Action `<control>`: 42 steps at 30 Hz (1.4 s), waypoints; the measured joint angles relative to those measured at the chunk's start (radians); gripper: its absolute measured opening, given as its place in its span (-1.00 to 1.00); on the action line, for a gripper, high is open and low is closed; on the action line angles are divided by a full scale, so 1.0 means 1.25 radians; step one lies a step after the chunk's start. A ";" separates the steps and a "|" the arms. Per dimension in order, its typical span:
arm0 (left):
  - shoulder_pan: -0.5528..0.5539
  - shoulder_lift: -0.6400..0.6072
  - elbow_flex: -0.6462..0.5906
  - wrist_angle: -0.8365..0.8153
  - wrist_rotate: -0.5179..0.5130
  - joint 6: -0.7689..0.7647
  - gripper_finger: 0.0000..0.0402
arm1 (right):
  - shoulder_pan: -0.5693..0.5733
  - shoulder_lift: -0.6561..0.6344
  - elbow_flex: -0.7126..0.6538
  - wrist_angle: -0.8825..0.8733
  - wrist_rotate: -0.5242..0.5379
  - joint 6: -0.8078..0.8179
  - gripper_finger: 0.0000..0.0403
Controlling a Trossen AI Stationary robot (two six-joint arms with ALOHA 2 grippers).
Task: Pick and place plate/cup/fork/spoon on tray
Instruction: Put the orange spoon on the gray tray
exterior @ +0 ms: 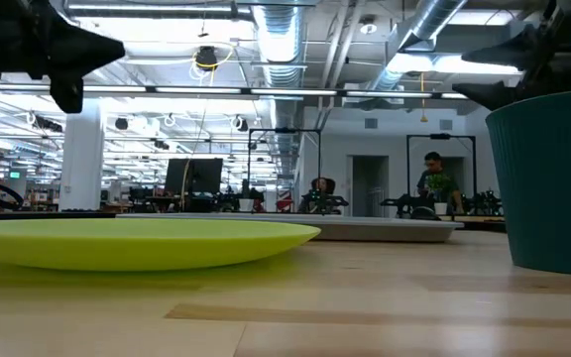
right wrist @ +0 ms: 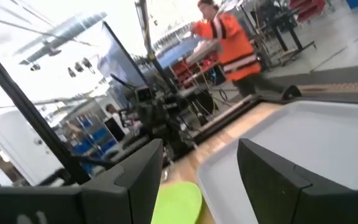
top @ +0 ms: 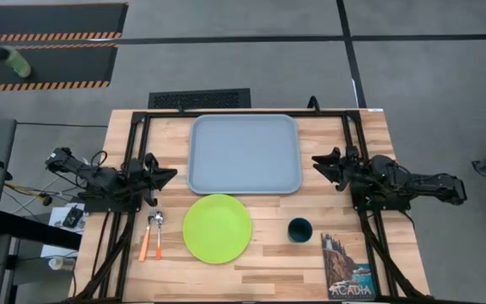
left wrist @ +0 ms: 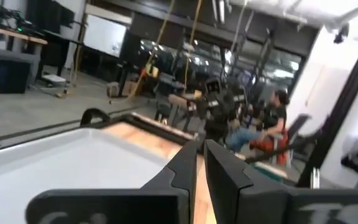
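The wooden table (top: 260, 253) sat in an open workshop, a person in orange showing far off behind it. Your left gripper (top: 169, 175) hung just off the tray's left edge with its fingers pinched nearly together; your right gripper (top: 321, 162) hung off the right edge, fingers partly open. Neither held anything.

The tray (top: 245, 154) lay bare, nothing on it. The plate (top: 218, 228) rested on the wood just in front of the tray; the cup (top: 300, 229) stood to its right, apart from it. The fork (top: 144, 236) and spoon (top: 159, 232) lay side by side left of the plate, below your left gripper.

I'd judge nothing was placed yet. For the cup, you would have done well to bring the open right gripper straight down over its rim, squeeze gently, and lift clear before crossing to the tray.
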 joint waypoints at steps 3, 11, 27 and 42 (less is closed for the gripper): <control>0.000 0.000 0.000 0.059 0.011 0.000 -0.77 | 0.000 0.000 0.000 0.018 0.000 0.017 0.16; 0.000 0.004 0.000 0.157 0.077 -0.073 -0.10 | 0.002 0.000 0.000 0.005 0.000 0.085 0.16; 0.000 0.456 0.553 -0.780 0.258 -0.758 0.16 | -0.030 0.002 0.000 -0.026 0.041 0.022 0.16; -0.182 0.940 0.578 -0.870 0.484 -1.229 0.05 | -0.013 0.002 0.000 -0.040 0.033 0.083 0.16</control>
